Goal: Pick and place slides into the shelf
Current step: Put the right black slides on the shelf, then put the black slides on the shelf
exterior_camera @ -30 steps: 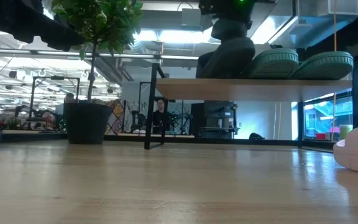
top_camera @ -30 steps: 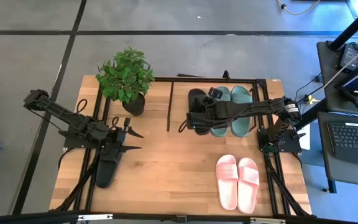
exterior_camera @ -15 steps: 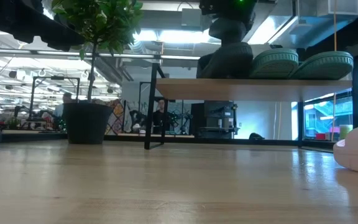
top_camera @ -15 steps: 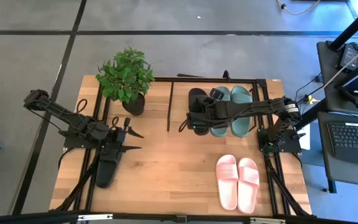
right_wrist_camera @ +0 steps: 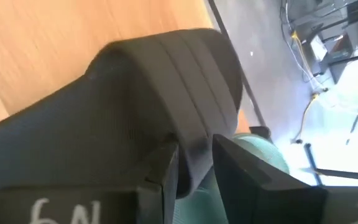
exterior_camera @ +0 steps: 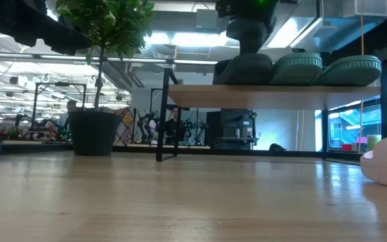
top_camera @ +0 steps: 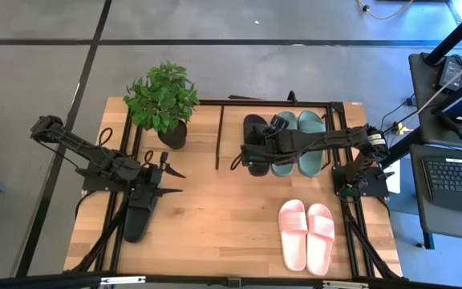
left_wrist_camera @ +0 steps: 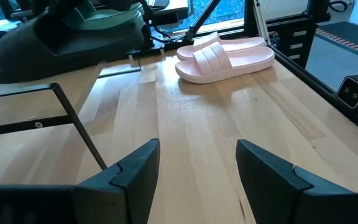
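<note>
One black slide (top_camera: 254, 138) lies on the shelf (top_camera: 233, 120), on the left of the dark green pair (top_camera: 299, 141). My right gripper (top_camera: 257, 152) reaches over the shelf from the table's right and is shut on that slide. In the low view all three slides rest sole-down on the shelf board (exterior_camera: 267, 97). The pale pink pair (top_camera: 307, 234) lies on the tabletop near the near right corner. The second black slide (top_camera: 137, 218) lies on the table under my left arm. My left gripper (top_camera: 169, 181) hovers open on the table's left, touching nothing. My right gripper (right_wrist_camera: 194, 158) pinches the black slide's strap (right_wrist_camera: 185, 93) between its two fingers (right_wrist_camera: 160, 180). It comes from above, slanting in from the table's right (exterior_camera: 250, 30). The slide's sole rests on the shelf board, close beside the nearest green slide (right_wrist_camera: 260, 149).
A potted plant (top_camera: 164, 100) stands at the table's far left, next to the shelf's black frame (top_camera: 218, 136). The left wrist view shows bare wood between my left gripper (left_wrist_camera: 197, 180) and the pink pair (left_wrist_camera: 222, 55). A desk with a keyboard (top_camera: 455, 181) stands right of the table.
In the low view the black slide, tipped up under my right gripper a second ago, has settled flatter onto the shelf board beside the green pair.
</note>
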